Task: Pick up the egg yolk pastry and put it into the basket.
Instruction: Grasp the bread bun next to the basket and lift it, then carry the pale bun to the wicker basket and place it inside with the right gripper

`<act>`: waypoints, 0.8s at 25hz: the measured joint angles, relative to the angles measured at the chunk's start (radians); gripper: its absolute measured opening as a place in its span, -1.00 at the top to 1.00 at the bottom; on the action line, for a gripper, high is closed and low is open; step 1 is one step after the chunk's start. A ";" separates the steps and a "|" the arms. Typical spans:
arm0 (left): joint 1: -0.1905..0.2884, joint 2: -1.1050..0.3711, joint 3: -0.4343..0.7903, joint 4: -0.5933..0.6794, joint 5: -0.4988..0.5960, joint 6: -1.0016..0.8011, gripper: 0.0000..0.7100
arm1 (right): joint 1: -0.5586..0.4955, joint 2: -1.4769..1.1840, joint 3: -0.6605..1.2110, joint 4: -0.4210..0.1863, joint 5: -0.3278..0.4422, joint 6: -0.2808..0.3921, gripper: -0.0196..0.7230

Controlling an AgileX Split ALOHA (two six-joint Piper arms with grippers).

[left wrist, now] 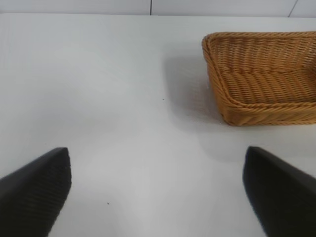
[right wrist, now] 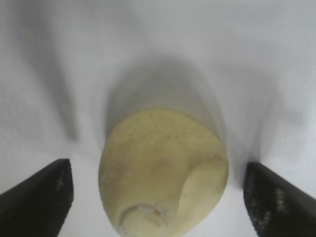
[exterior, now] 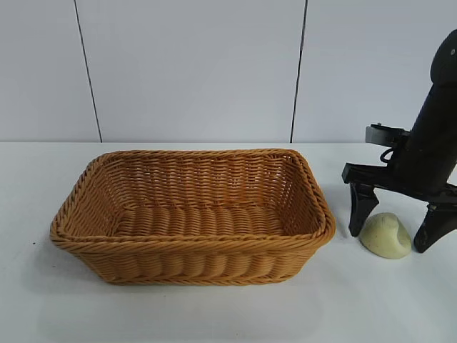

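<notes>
Grabbing step: right gripper (exterior: pixel 394 232) down around the egg yolk pastry (exterior: pixel 385 235), fingers apart, not squeezing yet. Next: pinch softly, lift, carry over to the basket (exterior: pixel 78 246). Left gripper (left wrist: pixel 157 190) parked, fingers wide apart.

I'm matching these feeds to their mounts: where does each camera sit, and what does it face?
Exterior: across the white table, angled down; golden-brown woven wicker basket, right gripper astride the pale cream-yellow dome-shaped egg yolk pastry.
Left wrist: slanting down over table and basket; left gripper open.
Right wrist: straight down on the pastry, between its fingertips.
Shared: basket, pastry.
</notes>
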 joint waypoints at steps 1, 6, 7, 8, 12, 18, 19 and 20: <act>0.000 0.000 0.000 0.000 0.000 0.000 -0.95 | 0.000 0.000 0.000 -0.001 0.011 0.000 -0.08; 0.000 0.000 0.000 0.000 0.000 0.000 -0.95 | 0.000 -0.027 0.000 -0.002 0.037 -0.001 0.46; 0.000 0.000 0.000 0.000 0.000 0.000 -0.95 | 0.000 -0.043 0.000 -0.002 0.041 -0.001 0.49; 0.000 0.000 0.000 0.000 0.000 0.000 -0.95 | 0.000 -0.063 0.000 -0.002 0.044 -0.001 0.51; 0.000 0.000 0.000 0.000 0.000 0.000 -0.95 | 0.000 -0.153 0.000 -0.002 0.064 -0.001 0.52; 0.000 0.000 0.000 0.000 0.000 0.000 -0.95 | 0.000 -0.299 0.000 -0.001 0.090 -0.001 0.52; 0.000 0.000 0.000 0.000 0.000 0.000 -0.95 | 0.000 -0.317 -0.002 -0.001 0.092 -0.001 0.52; 0.000 0.000 0.000 0.000 0.000 0.000 -0.95 | 0.000 -0.335 -0.010 0.002 0.100 -0.001 0.52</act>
